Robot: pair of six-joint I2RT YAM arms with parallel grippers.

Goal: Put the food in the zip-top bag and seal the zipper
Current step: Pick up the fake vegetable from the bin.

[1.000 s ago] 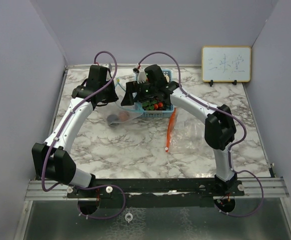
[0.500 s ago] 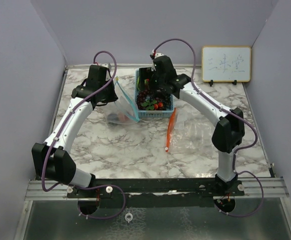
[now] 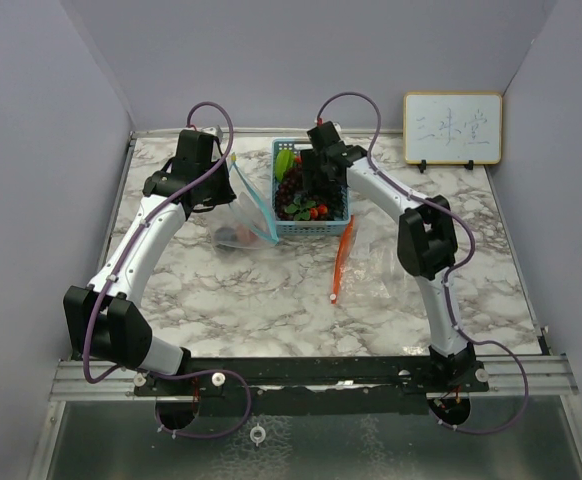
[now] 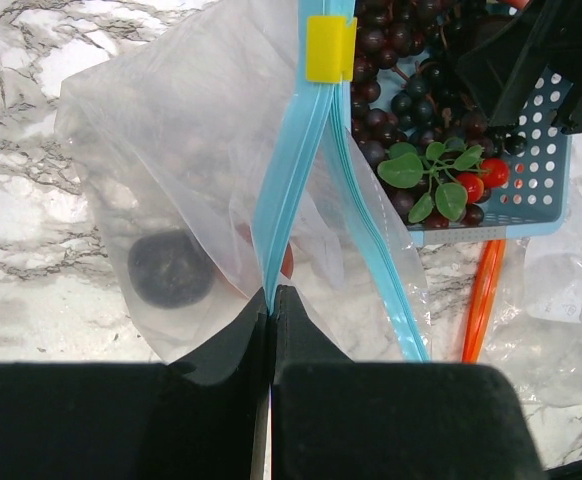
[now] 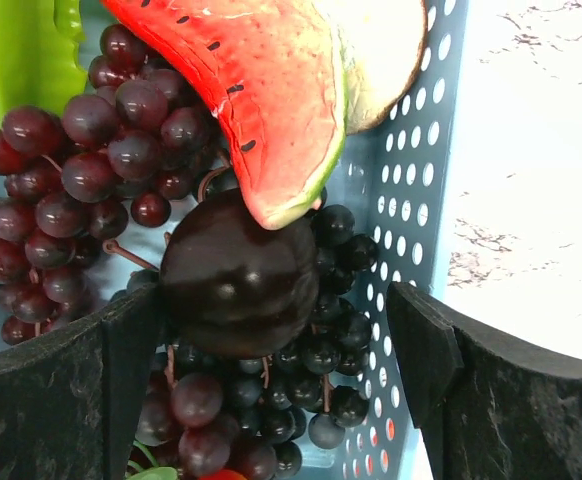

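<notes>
Your marble table (image 3: 271, 300) carries everything at its far side. Your left arm reaches far-left, and your left gripper (image 4: 271, 296) is pinched fully closed on the blue zipper strip of the bag (image 4: 171, 150), holding its mouth up just left of the basket (image 3: 311, 229). A second bag (image 3: 343, 255) with an orange zipper lies flat on the table near the basket, toward the right. A whiteboard (image 3: 452, 128) stands at the far-right wall.

Your right arm bends in over the basket. Your right gripper (image 5: 271, 340) is spread wide and holds nothing; a dark round fruit (image 5: 236, 285) sits between its fingers. You cannot tell from the wrist view whether the left finger touches it.

Most of the food is in the basket: a watermelon wedge (image 5: 261, 90) rests on the dark fruit, grapes (image 5: 81, 140) are heaped left of and beneath it, and cherry tomatoes (image 4: 481, 180) with leaves (image 4: 426, 170) lie at the near end.

Inside the bag you have a dark round piece (image 4: 169, 268) at the bottom and something reddish (image 4: 287, 262) beside the zipper. The yellow slider (image 4: 329, 48) sits at the strip's far end.
</notes>
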